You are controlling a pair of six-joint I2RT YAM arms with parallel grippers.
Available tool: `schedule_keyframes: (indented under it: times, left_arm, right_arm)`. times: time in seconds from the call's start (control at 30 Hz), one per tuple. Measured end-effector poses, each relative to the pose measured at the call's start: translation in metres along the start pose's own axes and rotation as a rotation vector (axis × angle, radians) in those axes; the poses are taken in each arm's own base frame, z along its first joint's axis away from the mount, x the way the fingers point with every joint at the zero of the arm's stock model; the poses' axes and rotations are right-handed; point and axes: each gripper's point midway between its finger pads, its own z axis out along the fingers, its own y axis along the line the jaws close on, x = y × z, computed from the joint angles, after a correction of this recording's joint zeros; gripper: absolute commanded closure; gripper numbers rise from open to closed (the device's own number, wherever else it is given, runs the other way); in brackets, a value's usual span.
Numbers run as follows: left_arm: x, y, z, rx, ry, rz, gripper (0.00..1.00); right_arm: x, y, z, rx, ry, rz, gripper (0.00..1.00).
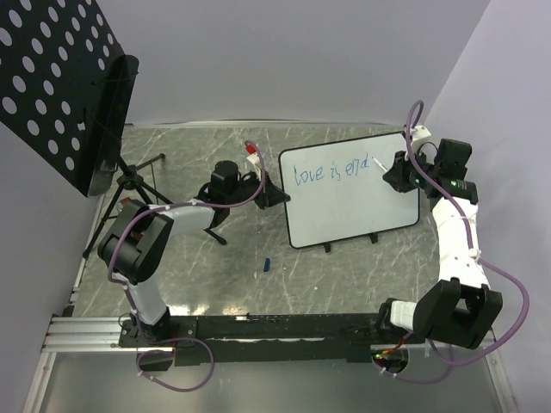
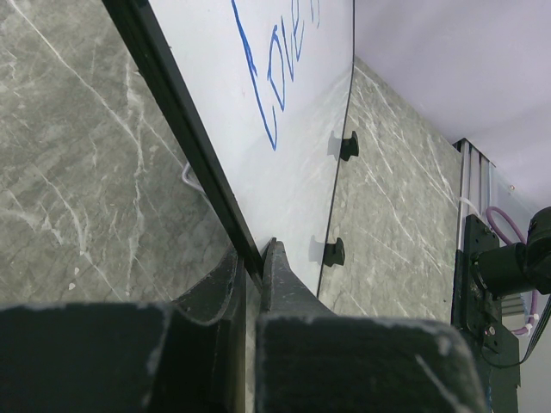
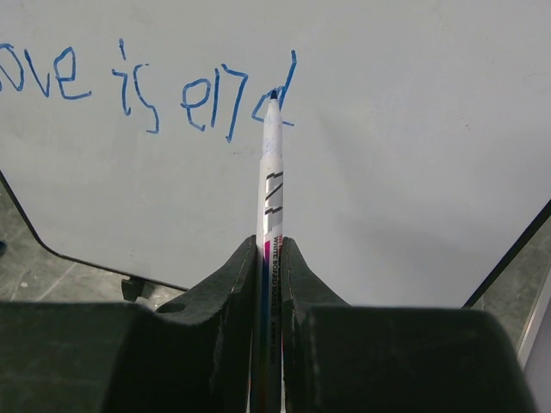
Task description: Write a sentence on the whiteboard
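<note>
1. The left gripper (image 2: pixel 256 258) is clenched on the thin black rim of the whiteboard (image 2: pixel 297 146); in the left wrist view its two fingers pinch the edge from either side with no gap showing
2. In the top view the left gripper (image 1: pixel 274 191) sits at the board's left edge, about halfway up that side
3. The right gripper (image 3: pixel 269 248) is closed on a marker (image 3: pixel 271 172), grasping the white barrel between both fingers, with the front part of the barrel sticking out ahead of them
4. The marker's blue tip is held just off the whiteboard (image 3: pixel 413 129), near the last written letter
5. From above, the right gripper (image 1: pixel 398 172) hangs over the upper right part of the board
6. The whiteboard (image 1: pixel 362 202) stands on the grey marbled table (image 1: pixel 198 275), right of centre, resting on small black feet along its near edge; it lies turned a little, its right end further from the arm bases
7. The sentence (image 3: pixel 146 95) is blue handwriting in one line across the upper part of the board; it reads "love is end", with the "l" cut off in the right wrist view
8. In the top view the sentence (image 1: pixel 331 170) runs from the upper left corner toward the marker tip
9. Small print on the marker barrel seems to read "WHITE BOARD MARKER"; finer print is too small to tell
10. A small blue thing (image 1: pixel 267 264) lies on the table near the board's lower left corner, apart from it
11. A black perforated panel (image 1: pixel 60 86) on a stand fills the far left corner
</note>
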Motion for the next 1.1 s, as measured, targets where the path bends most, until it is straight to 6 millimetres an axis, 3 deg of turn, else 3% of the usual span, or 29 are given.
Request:
schedule_keyframes:
  times: [1.1]
  left_arm:
    - [-0.0014,-0.0037,0.0001,0.005,-0.001,0.018,0.99]
  right_arm:
    - [-0.0004,0.0004,-0.0004,-0.006,-0.003,-0.023,1.00]
